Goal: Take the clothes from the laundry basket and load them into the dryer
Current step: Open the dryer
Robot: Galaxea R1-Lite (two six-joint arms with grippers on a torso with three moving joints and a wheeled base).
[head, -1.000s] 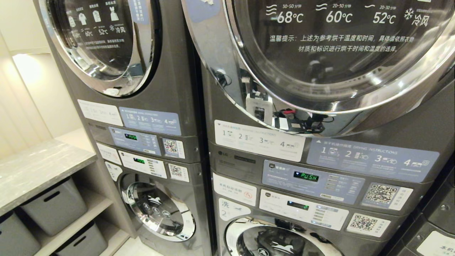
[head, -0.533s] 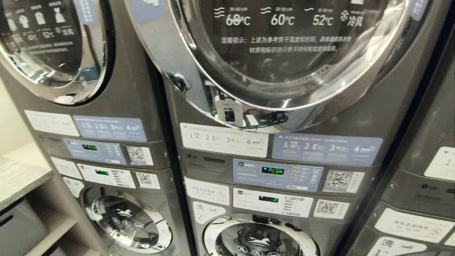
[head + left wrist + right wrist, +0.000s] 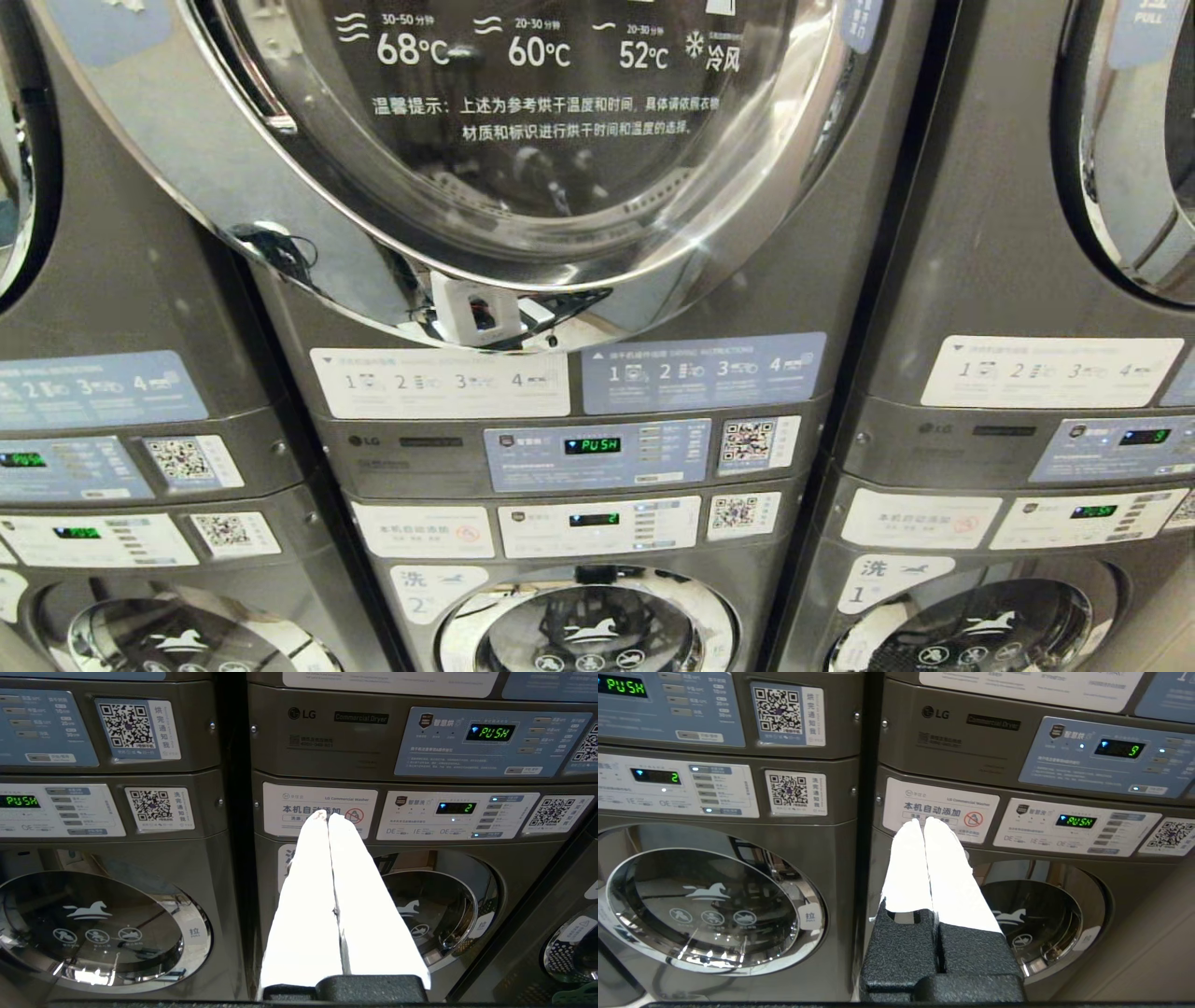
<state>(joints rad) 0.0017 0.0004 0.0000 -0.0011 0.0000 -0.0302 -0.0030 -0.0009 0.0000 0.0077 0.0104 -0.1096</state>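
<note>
**While facing the dryer stacks, both tools closed and empty**

While pointed at the machines, seen only in the wrist views: left tool at centre frame, white fingers pressed flat together, nothing between them, tips over a white label on the middle stack's washer. Right tool likewise at centre frame, fingers closed tip to tip, gripping nothing, tips over the matching label on the right-hand stack. Neither touching a machine as far as can be told.

Dryer at upper centre of the head view, top half of the middle stack. Round door with chrome ring across the top of the frame, glass printed with 68, 60 and 52 degree marks and white Chinese text. Below it, two instruction stickers side by side, then the panel at centre frame reading PUSH in green. Washer porthole at bottom centre.

Second stack along the left edge, third stack along the right edge, each with the same stickers and QR codes. Right stack's dryer display at upper right of the right wrist view, showing 9.
</note>
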